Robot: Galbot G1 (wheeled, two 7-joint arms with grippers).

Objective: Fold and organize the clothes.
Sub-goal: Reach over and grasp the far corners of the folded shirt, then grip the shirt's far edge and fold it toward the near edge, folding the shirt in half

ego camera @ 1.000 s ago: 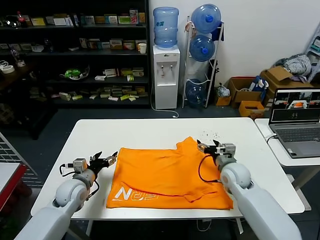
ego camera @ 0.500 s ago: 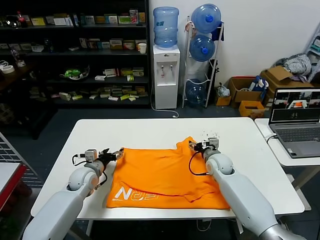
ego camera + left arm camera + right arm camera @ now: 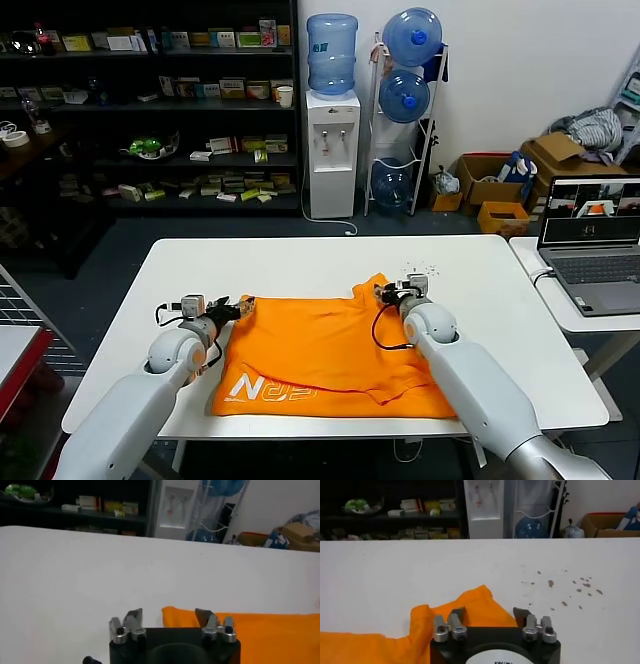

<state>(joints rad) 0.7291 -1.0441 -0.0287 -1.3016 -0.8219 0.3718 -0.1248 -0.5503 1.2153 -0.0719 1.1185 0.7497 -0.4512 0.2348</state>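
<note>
- Orange T-shirt point(image 3: 330, 345), near hem: large white lettering, seen upside down from the head view; only a letter "N" reads clearly, the remaining characters are unclear.
- Shelf boxes, water bottles, laptop screen point(image 3: 595, 210): print too small to read.
- Right hand housing, wrist view: label cut off, illegible.

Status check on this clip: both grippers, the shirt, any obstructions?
Left gripper open at T-shirt's far left corner. Right gripper open over far right sleeve. Shirt flat on table, lettering up. Nothing in the way.
</note>
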